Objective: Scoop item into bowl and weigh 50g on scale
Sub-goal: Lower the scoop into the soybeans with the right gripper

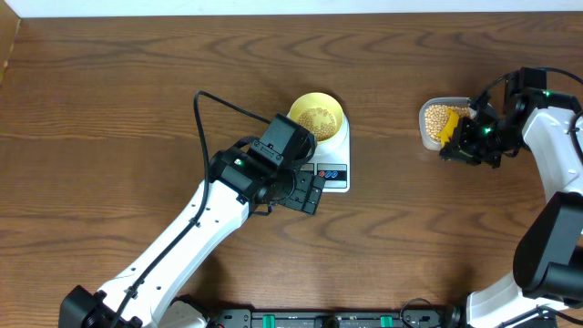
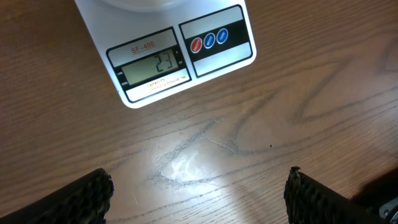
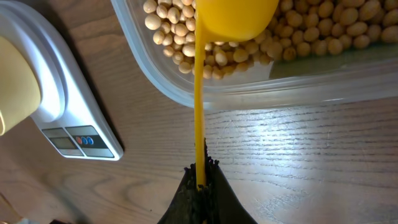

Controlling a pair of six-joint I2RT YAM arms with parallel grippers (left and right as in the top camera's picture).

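The pale-yellow bowl [image 1: 317,116] sits on the white scale [image 1: 333,157] and holds some tan beans [image 1: 316,118]. The scale's display [image 2: 153,66] reads 23 in the left wrist view. My left gripper [image 1: 307,193] hovers open and empty over the table just in front of the scale. My right gripper [image 3: 200,175] is shut on the handle of a yellow scoop [image 3: 234,17], whose cup rests among the beans [image 3: 323,34] in the clear plastic tub [image 1: 435,123]. The scale [image 3: 59,109] and bowl edge [image 3: 15,84] show at the left of the right wrist view.
The brown wooden table [image 1: 137,100] stretches around. A black cable [image 1: 214,102] arcs over the left arm near the bowl. A rail with fittings [image 1: 328,319] runs along the front edge.
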